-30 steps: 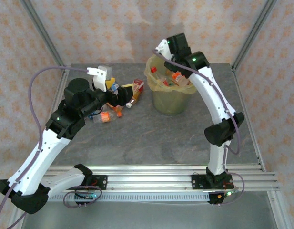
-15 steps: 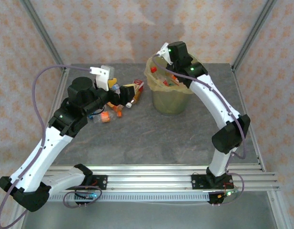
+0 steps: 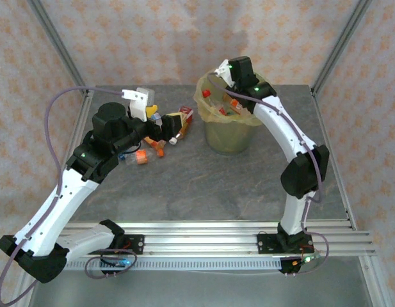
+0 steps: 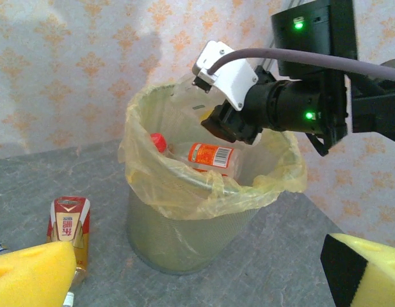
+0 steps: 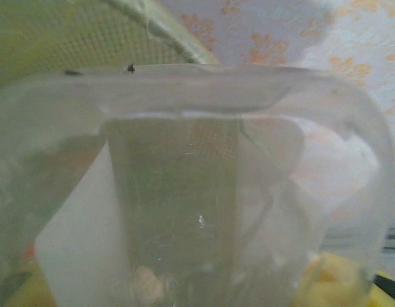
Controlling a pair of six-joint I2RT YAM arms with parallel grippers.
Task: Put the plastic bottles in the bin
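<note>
- Bottle (image 5: 197, 192), clear, pinched in the right gripper (image 4: 203, 109), has swung over the bin (image 3: 230, 137); letting go should drop it in.
- Left gripper (image 4: 197, 281) gapes wide beside the bottles (image 3: 165, 128) left on the table (image 3: 203, 185).

Labelled bottles (image 3: 173, 123) beside, inside bagged bin (image 3: 229, 137)

Some Chinese wording is legible. A barcode stands on the orange label of a bottle (image 4: 210, 155) in the bin (image 4: 184, 243).

The left arm (image 3: 56, 198) and right arm (image 3: 283, 131) share white shells (image 3: 40, 224), black joints (image 3: 304, 174), small green lights (image 4: 298, 25), purple-grey cables (image 3: 51, 121) and yellow foam finger pads (image 4: 31, 272).
</note>
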